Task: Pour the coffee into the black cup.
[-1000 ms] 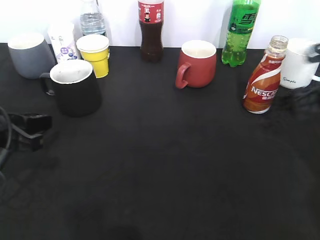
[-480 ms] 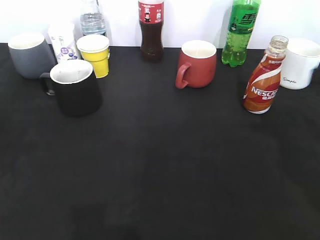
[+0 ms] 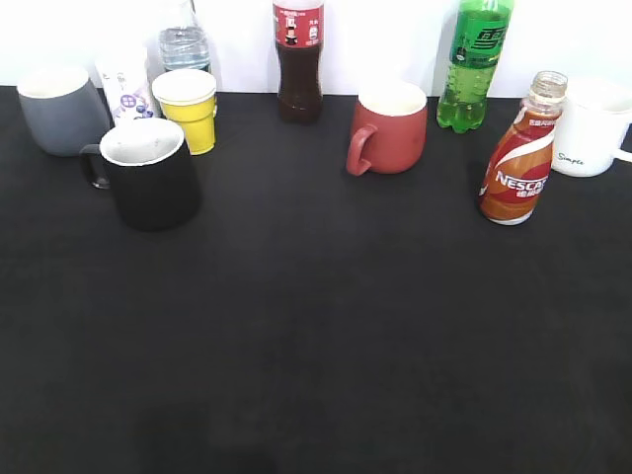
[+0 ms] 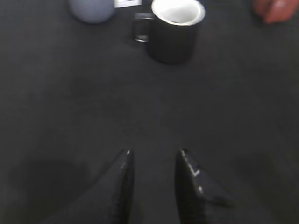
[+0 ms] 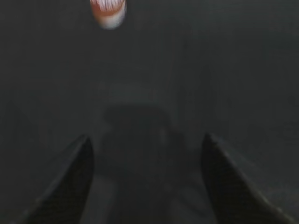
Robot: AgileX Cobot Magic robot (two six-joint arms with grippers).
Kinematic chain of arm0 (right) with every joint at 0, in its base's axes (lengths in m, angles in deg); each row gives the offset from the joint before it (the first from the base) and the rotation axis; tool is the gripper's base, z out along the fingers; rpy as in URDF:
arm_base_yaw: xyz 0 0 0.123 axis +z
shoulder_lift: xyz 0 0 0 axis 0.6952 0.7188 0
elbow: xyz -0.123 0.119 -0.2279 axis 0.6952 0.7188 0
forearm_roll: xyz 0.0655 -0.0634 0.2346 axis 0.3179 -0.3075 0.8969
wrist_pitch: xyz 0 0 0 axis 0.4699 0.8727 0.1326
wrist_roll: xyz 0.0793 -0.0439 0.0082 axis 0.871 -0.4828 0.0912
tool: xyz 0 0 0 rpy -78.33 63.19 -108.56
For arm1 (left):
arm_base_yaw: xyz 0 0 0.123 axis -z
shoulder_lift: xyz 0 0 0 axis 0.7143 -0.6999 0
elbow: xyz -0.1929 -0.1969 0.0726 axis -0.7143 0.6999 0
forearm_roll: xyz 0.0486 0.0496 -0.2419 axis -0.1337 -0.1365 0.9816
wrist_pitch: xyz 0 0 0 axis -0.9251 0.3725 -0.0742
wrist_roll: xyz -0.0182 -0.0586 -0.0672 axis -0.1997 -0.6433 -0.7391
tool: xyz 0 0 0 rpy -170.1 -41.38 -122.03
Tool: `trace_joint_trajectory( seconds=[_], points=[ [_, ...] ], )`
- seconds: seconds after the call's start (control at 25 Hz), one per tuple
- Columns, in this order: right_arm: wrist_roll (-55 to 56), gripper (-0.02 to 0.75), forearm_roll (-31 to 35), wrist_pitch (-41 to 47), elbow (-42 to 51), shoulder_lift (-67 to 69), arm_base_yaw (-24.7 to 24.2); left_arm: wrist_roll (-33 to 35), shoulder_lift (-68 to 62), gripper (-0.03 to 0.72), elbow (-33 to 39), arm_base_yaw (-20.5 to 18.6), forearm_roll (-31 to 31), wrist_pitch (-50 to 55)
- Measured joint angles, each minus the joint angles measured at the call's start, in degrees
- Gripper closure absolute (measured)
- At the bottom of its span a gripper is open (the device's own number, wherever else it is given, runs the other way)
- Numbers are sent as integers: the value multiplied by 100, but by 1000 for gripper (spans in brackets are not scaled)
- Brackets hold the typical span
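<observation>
Your table (image 3: 326, 326) is a broad black surface, with bottles and cups lined along its far edge against a white wall. Neither arm appears in the exterior view; you see the grippers only through their wrist cameras.

Your right gripper (image 5: 145, 142) hangs above bare black tabletop, tilted forward and down, its two fingers spread wide with nothing between them. Far ahead of it, at the top of that blurred view, sits the base of the coffee (image 5: 108, 11).

Your left gripper (image 4: 153, 156) also points forward over the table, its fingers a narrow gap apart and gripping nothing. The black cup (image 4: 174, 29) stands well ahead of it, upright, handle to the left.

In the exterior view, the black cup (image 3: 150, 174) sits at the left, in front of the grey mug (image 3: 54, 107) and the yellow paper cup (image 3: 187, 107). The coffee (image 3: 520, 158) stands upright at the right, uncapped, just beside the white mug (image 3: 593, 128), and well apart from the black cup. Between them are the red-brown mug (image 3: 388, 125), the cola bottle (image 3: 298, 61) and the green soda bottle (image 3: 475, 64).
</observation>
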Motion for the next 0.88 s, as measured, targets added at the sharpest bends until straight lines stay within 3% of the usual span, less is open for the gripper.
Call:
trace_joint_trajectory(
  seconds=[0.24, 0.72, 0.8, 0.88],
  points=[
    [-135, 181, 326, 32, 650, -1842, 0, 353, 832, 451, 394, 0, 51, 245],
    [-135, 182, 367, -203, 754, -1928, 0, 467, 850, 451, 394, 0, 55, 245],
    [-135, 182, 373, -208, 754, -1928, -238, 467, 850, 451, 394, -149, 55, 245],
    [-135, 182, 378, -208, 754, -1928, -843, 472, 985, 451, 394, -508, 55, 245]
  ],
)
